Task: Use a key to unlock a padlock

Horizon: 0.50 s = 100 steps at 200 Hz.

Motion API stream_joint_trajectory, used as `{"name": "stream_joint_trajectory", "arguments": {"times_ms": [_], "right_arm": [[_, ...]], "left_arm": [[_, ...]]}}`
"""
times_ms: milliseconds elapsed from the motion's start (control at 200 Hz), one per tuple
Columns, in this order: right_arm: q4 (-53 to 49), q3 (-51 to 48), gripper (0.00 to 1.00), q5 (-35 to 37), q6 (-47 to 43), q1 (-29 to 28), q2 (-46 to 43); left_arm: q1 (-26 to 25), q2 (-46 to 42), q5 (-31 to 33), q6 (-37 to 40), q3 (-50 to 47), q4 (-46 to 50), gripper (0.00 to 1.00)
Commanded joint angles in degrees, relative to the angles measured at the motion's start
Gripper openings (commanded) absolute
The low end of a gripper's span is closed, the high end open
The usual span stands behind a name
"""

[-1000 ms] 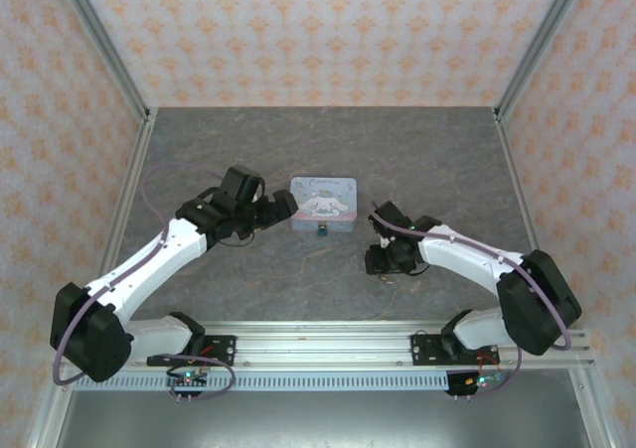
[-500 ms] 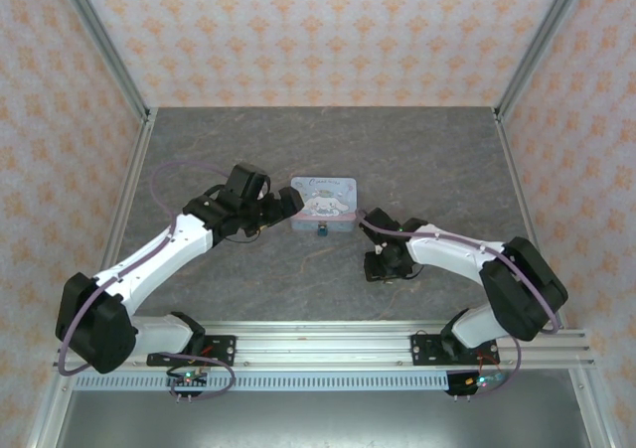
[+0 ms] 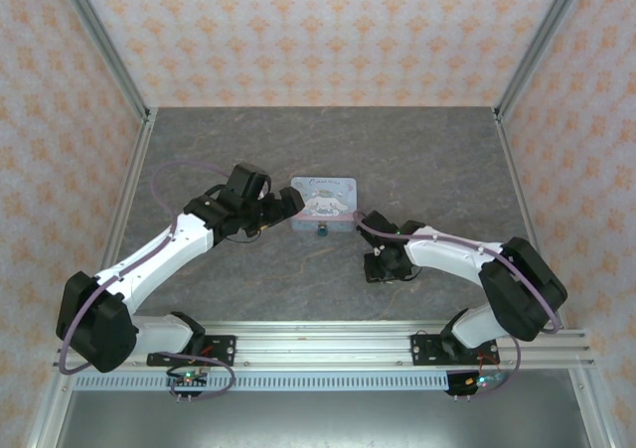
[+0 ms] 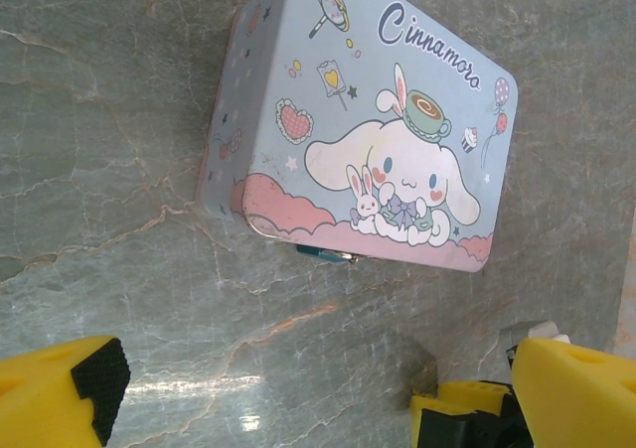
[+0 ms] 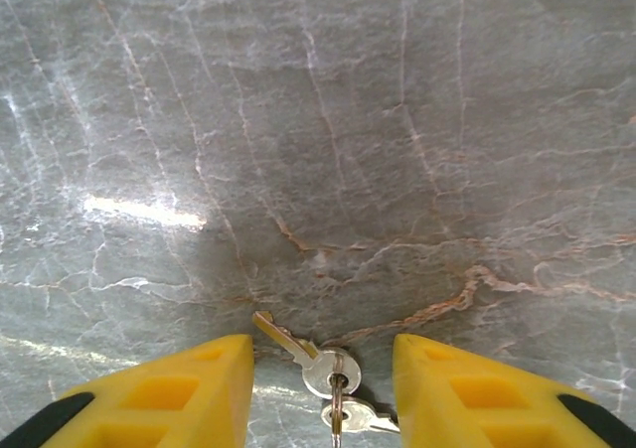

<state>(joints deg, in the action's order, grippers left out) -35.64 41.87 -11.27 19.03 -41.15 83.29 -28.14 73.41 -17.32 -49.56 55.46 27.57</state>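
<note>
The padlock (image 3: 322, 230) is a tiny dark blue-green body at the near edge of the pastel-blue cartoon tin (image 3: 323, 198). In the left wrist view only a sliver of the padlock (image 4: 326, 255) peeks from under the tin (image 4: 368, 120). My left gripper (image 4: 288, 408) is open, a little short of the tin, holding nothing; from above the left gripper (image 3: 285, 206) sits by the tin's left side. Two silvery keys on a ring lie flat on the table, the nearer key (image 5: 303, 349) between the yellow fingers of my open right gripper (image 5: 323, 373). From above the right gripper (image 3: 382, 265) points down at the table.
The table is grey marble-patterned stone (image 3: 437, 160) with metal frame posts and patterned walls round it. The second key (image 5: 366, 418) lies just behind the first on the same ring. Open floor lies between the tin and the right gripper.
My right gripper has come down a little and settled over the keys. The left arm edged toward the tin early on, then held still.
</note>
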Motion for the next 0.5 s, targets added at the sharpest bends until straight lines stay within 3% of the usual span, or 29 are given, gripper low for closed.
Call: {"name": "stream_joint_trajectory", "arguments": {"times_ms": [0,495], "right_arm": [[-0.58,-2.04,0.41,-0.25,2.54,-1.61,-0.08],[0.04,-3.85,0.25,0.45,4.94,-2.01,-0.96]], "left_arm": [[-0.53,0.34,-0.21,-0.45,0.71,-1.49,1.00],[-0.57,0.61,-0.26,-1.01,0.09,-2.14,1.00]]}}
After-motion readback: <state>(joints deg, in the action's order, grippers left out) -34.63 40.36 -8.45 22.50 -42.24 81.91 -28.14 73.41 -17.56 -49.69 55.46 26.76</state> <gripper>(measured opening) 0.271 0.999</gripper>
